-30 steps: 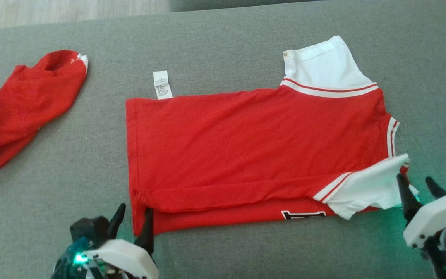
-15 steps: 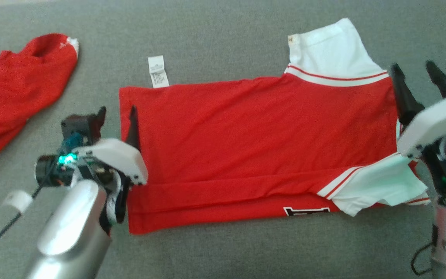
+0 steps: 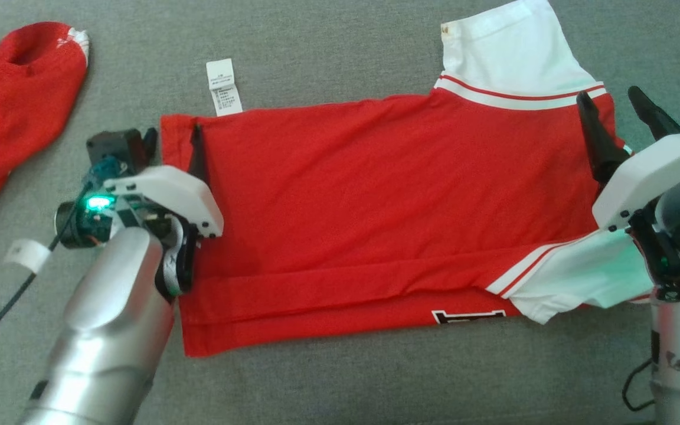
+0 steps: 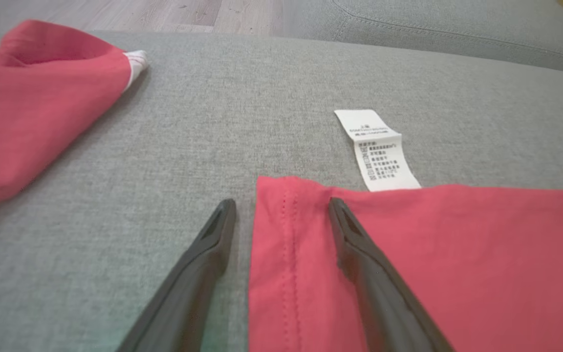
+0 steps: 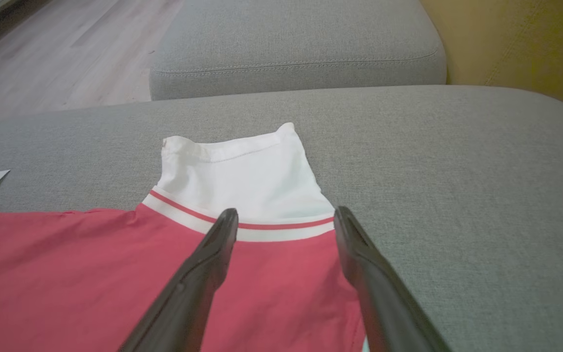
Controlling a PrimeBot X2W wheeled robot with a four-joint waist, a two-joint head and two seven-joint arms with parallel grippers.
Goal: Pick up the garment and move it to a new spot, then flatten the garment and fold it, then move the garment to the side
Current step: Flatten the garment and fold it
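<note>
Garment [image 3: 375, 195]: red shirt with white sleeves, spread across the grey cushion [image 3: 328, 53], lying between the two grippers
Near edge: a long strip of the red cloth lies doubled over the body, with a black-and-white print [image 3: 468, 316] showing just below the fold
Far sleeve [image 3: 511, 50]: white with a red-striped band, lying flat and pointing away from the robot
Near sleeve [image 3: 582, 277]: white, rumpled, lying across the garment's right near corner, beside the right arm
Care label [image 3: 224, 87]: white tag on the cushion, sticking out from the garment's far edge near its left corner
Left gripper [image 3: 173, 139]: released and grasping nothing; in the left wrist view [image 4: 282, 208] one finger is over bare cushion and the other over red cloth, the stitched hem between them
Right gripper [image 3: 608, 100]: fingers spread, nothing between them; in the right wrist view [image 5: 286, 217] the tips sit at the striped band of the far sleeve
Contact: whether either gripper presses on the cloth cannot be told
Second red garment [image 3: 9, 100]: crumpled at the far left of the cushion, well apart from the spread one
Left arm: green light [image 3: 98, 202] lit on the wrist
</note>
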